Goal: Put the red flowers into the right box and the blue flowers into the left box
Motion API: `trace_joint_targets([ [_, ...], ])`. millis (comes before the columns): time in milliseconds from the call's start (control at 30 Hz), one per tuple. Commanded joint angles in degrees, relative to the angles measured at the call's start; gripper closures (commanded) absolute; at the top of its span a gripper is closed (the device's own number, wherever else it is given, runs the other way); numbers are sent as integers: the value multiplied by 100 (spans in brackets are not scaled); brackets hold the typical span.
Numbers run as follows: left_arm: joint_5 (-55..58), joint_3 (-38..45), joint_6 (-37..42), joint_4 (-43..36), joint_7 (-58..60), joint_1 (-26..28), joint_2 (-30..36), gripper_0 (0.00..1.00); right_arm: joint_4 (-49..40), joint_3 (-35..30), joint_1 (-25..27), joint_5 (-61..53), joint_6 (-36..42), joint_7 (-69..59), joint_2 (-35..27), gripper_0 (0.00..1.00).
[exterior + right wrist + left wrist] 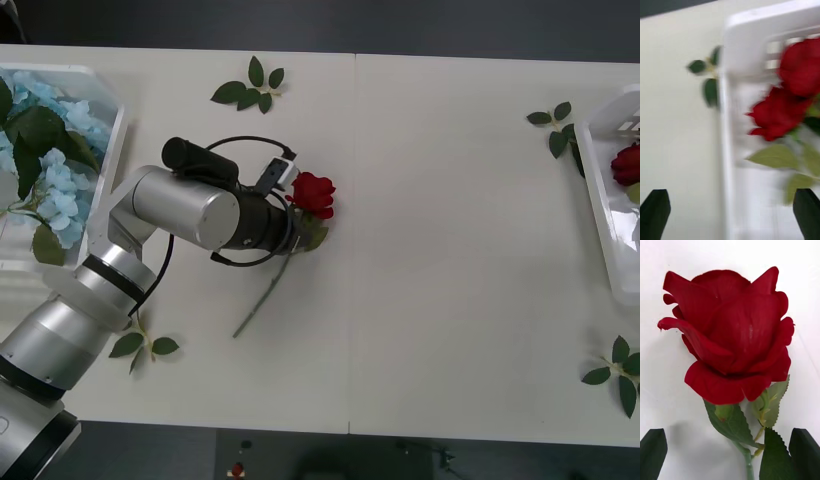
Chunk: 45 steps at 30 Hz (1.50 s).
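On the table lies one red rose (730,337) between my wide-open left pincer (730,453), not yet grasped; blue flowers (45,140) already fill the left box (108,120).

Left arm over a red rose at table centre-left.
The left arm (190,215) reaches over the stem of a red rose (313,193) lying on the white table (450,250). Blue flowers (45,160) fill the left box (105,130); two more roses lie in the right box (600,190). Leaf sprigs (250,85) lie scattered.
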Motion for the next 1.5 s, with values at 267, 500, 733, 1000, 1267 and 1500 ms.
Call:
trace_joint_targets([
  [267,-404,-169,9,-105,450,-165,-51,24,-3478,-2690,2243,-416,827,1425,752,0],
  [500,-527,-468,-369,290,459,-173,-51,24,-4849,-3657,3007,-1111,1926,2348,1323,0],
  [733,-606,-705,-500,413,459,-173,-51,74,-6282,-3700,3746,-680,1592,2761,1560,0],
  [1000,-632,-705,-588,413,415,-173,-104,100,-6387,-3243,3596,-452,1478,2761,1587,0],
  [1267,-386,-591,-588,-149,450,-138,98,100,-6334,-3199,3570,-460,1451,2770,1595,0],
  [1500,765,508,176,-1635,389,169,291,100,-6326,-3199,3561,-478,1442,2752,1595,0],
])
